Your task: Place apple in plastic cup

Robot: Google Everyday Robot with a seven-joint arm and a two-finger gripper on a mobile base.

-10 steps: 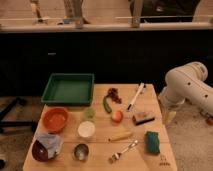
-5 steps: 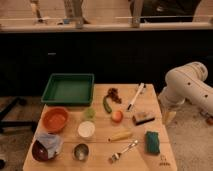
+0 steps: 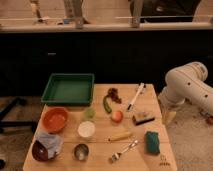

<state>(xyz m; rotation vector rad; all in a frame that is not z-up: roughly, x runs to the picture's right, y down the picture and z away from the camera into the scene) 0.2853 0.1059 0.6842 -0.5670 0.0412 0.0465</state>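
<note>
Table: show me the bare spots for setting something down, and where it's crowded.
Bare: the near strip between metal cup and fork; the near corner beside the green sponge. Crowded: the middle around the apple and plastic cup. The end effector hangs beside the table's picture-right edge.

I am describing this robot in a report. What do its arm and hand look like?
The arm is built of thick, rounded, cream-white segments with smooth shells; I see no cables, only small dark dots. The hand, hanging beside the right edge of the table, looks narrower and pale beige.
</note>
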